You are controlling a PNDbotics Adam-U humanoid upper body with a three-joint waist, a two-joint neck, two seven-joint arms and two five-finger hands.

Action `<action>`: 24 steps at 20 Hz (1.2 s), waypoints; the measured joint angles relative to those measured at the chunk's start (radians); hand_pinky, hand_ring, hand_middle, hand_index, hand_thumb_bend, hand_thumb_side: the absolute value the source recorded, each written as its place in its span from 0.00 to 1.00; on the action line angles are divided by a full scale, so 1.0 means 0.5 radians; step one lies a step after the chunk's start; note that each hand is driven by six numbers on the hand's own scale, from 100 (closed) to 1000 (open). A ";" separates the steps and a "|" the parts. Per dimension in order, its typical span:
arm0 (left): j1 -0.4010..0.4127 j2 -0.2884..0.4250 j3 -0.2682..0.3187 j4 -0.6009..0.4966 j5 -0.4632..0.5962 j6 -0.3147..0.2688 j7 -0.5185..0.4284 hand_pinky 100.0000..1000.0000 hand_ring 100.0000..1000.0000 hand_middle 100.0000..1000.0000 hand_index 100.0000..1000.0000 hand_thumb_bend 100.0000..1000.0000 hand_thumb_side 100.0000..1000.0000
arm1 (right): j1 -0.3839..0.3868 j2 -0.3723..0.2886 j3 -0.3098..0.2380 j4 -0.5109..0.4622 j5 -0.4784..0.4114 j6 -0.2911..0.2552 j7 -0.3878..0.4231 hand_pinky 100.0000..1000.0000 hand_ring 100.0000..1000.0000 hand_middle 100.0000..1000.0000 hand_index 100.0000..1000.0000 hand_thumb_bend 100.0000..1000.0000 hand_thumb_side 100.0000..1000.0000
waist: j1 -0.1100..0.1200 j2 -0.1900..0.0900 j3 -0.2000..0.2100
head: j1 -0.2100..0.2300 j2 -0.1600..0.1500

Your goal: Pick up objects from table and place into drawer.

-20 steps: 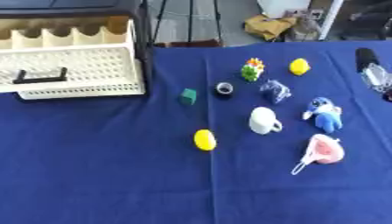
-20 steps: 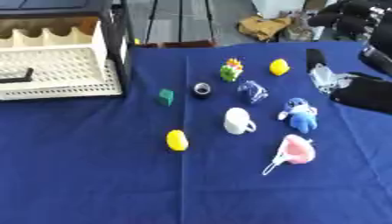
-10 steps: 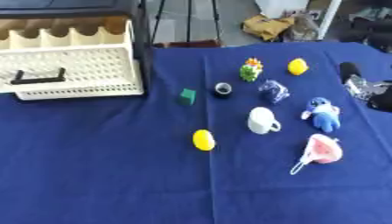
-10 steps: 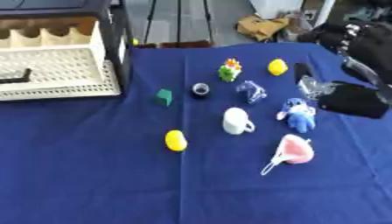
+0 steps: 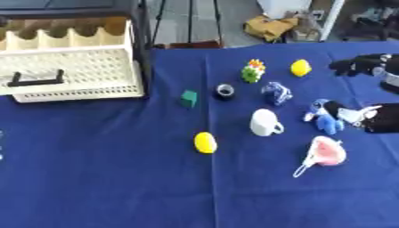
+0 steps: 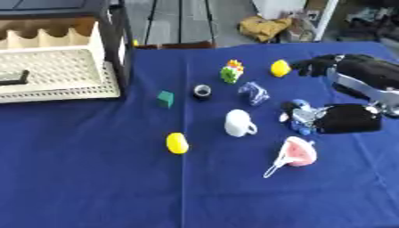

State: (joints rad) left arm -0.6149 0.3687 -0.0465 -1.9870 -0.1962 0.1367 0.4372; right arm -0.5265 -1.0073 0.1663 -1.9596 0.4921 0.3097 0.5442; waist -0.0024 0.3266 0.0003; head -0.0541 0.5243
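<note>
Reaching in from the right edge, the right hand [image 6: 343, 118] is now seen well above the cloth, its thumb passing in front of the blue toy [image 6: 296, 125] in view. A second ago it was held higher and further back, near the table's right border; half a second ago it was partway down. The fingers are open above the toy, and it is not gripped: dark fingers and toy only overlap in both views. The toy is still resting on the table [image 5: 93, 178].

The left hand is not shown in either view.

Around the toy, nothing is displaced. A white mug [image 5: 263, 123] is set just to its left, a pink mask [image 5: 326, 152] just below it, its strap trailing toward the near edge. Further up the cloth a blue wrapped item [image 5: 275, 92], a dark ring [image 5: 225, 90], a green cube [image 5: 189, 98] and a green-and-yellow figure [image 5: 252, 71] are spread out. Two yellow ovals are noted: one [image 5: 300, 67] near the far edge, one [image 5: 205, 142] nearer mid-table.

The drawer [image 5: 70, 71], a white perforated tray with a black handle [image 5: 35, 79], is pulled open at far left, well apart from the toy.

Judgement: the descent marks the first pick being started. No object is seen in the drawer; a lift and a long carry leftward across the table are needed.
</note>
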 measured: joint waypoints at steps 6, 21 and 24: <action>0.018 -0.028 -0.001 0.000 0.005 0.028 -0.022 0.45 0.67 0.73 0.89 0.00 1.00 | -0.047 0.037 0.016 0.147 0.024 0.112 -0.012 0.88 0.91 0.89 1.00 0.17 0.85 | 0.001 0.001 0.002 | 0.000 0.000; 0.029 -0.054 -0.013 0.000 0.014 0.079 -0.041 0.44 0.67 0.73 0.88 0.00 1.00 | -0.241 0.239 0.180 0.731 0.373 0.172 0.076 0.88 0.94 0.92 1.00 0.36 0.82 | 0.002 0.001 0.026 | 0.001 -0.017; 0.029 -0.062 -0.021 0.000 0.016 0.085 -0.048 0.44 0.67 0.73 0.88 0.00 1.00 | -0.272 0.279 0.192 0.859 0.454 0.157 0.069 0.87 0.94 0.91 1.00 0.37 0.81 | 0.002 0.005 0.039 | 0.000 -0.035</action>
State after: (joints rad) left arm -0.6001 0.3377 -0.0570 -1.9869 -0.1879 0.1794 0.4134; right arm -0.6624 -0.8676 0.2622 -1.5302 0.7191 0.3884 0.5787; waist -0.0015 0.3291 0.0200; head -0.0540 0.5069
